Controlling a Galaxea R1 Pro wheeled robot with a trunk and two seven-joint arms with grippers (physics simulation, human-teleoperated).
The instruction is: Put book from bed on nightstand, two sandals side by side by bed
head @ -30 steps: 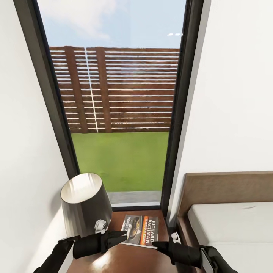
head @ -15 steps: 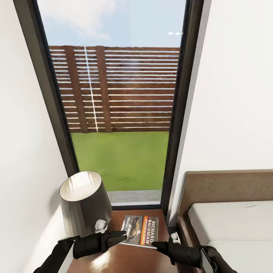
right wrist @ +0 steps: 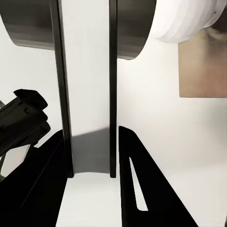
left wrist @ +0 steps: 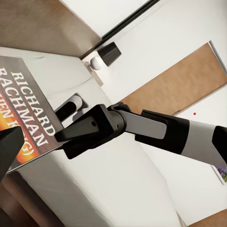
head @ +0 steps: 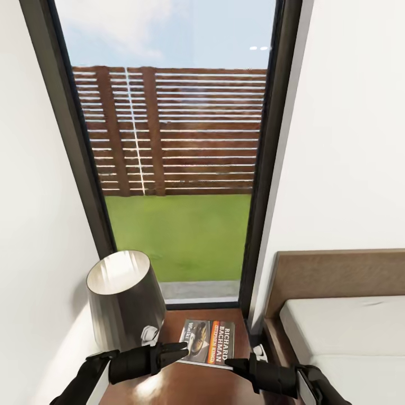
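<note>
- The right gripper (head: 232, 364) hung at the near right corner of the book (head: 210, 341), its fingers (right wrist: 137, 189) spread around the book's thickness, gripping it — the right wrist view showed the book edge-on between them.
- The left gripper (head: 183, 349) sat just beside the book's near left edge; its fingers looked drawn to a point in the head view, but whether they were fully pressed together I could not tell.
- Against the pictures of a second before, both arms had barely shifted; only the background had drifted slightly, while the book stayed fixed relative to the arms, which reads as the book being carried along with them.
- The book was held up above the nightstand (head: 185, 382), cover up, in the right gripper, beside the grey lamp (head: 121, 301) and in front of the glass door (head: 180, 169).
- The bed (head: 343, 332) stood just to the right, its mattress bare where it showed.
- My judgement — the book half of the task was not yet done, with the book still to be set down and released.
- What remained was placing the book on the nightstand, then the sandals; for those the robot would likely need to back the arms away and turn toward the floor by the bed.
</note>
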